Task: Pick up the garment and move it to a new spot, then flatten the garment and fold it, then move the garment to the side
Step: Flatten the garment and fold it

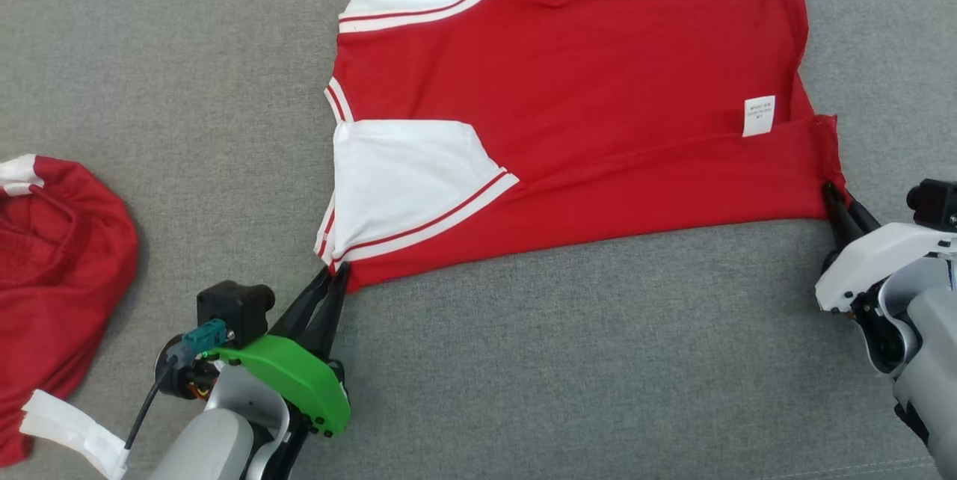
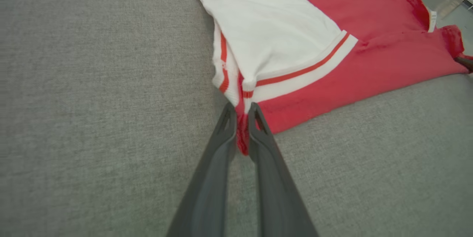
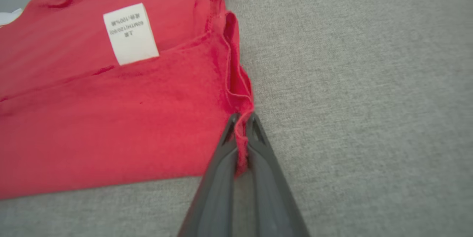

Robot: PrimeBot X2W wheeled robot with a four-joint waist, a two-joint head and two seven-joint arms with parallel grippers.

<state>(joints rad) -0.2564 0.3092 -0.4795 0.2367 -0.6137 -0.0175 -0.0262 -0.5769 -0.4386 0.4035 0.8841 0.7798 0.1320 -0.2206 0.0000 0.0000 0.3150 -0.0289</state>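
grey woven fabric (image 1: 561,360) covers the whole work surface in my head view. at the far left a second red garment (image 1: 52,271) lies bunched, with a bit of white trim, well apart from the work.

next along, my left gripper (image 1: 338,271) has its two dark fingers pinched together on the near left corner of the garment (image 1: 598,91), just below the white sleeve (image 1: 411,181) with its red stripe. the left wrist view shows a tongue of red cloth squeezed between the fingers (image 2: 258,130).

the garment lies spread flat, with its near long edge turned up over the body, white sleeves to the left and red hem to the right. a white care label (image 1: 759,115) sits near the right end, tucked at the folded edge. its small grey print shows in the right wrist view (image 3: 130,34), too blurred for me to read with confidence.

at the far right, my right gripper (image 1: 828,188) is closed on the near right hem corner, with the red edge caught between its fingers (image 3: 258,137).
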